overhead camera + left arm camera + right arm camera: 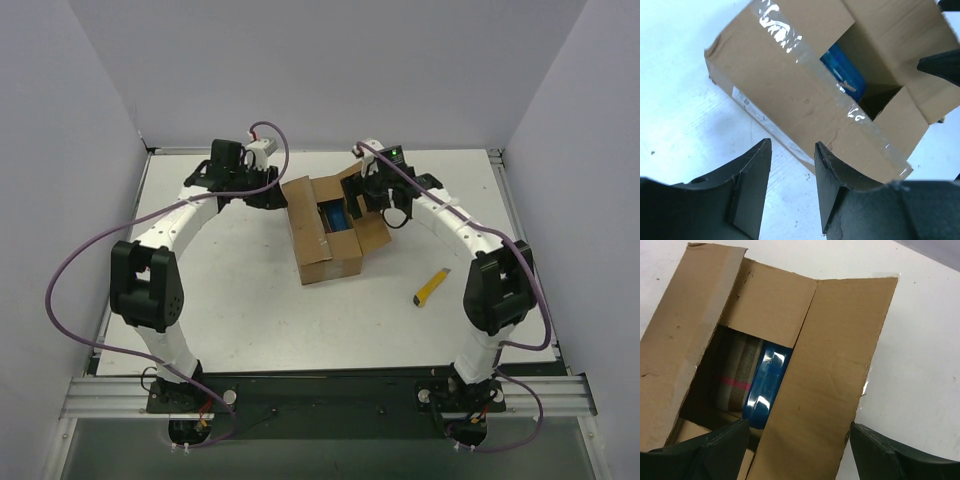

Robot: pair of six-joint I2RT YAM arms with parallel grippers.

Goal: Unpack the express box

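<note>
Toward the far middle of the white table [240,300], the express box [325,240] sits at a slant between the two arms, its top flaps parted and a dark opening showing between them. On the left side of the box, the left gripper [265,192] hovers with its claw partly open; the wrist view shows a clear gap between its two black fingers [752,170], nothing in that gap, and the taped edge of the box's left flap [805,100] just beyond the tips, not touching. At the right side, the right gripper [368,200] hangs over the box with its claw spread wide. In its wrist view the right-hand flap [835,365] runs down between the two fingers [725,445]; whether either finger touches the cardboard cannot be told. Inside the opening lie a glossy blue item [765,385] and, beside it, something grey with a pink stripe [737,375]. A strip of clear tape [790,40] clings to the left flap's edge. Bare tabletop stretches along the near side of the box. A yellow utility knife [432,287] lies well apart, near and to the right.
</note>
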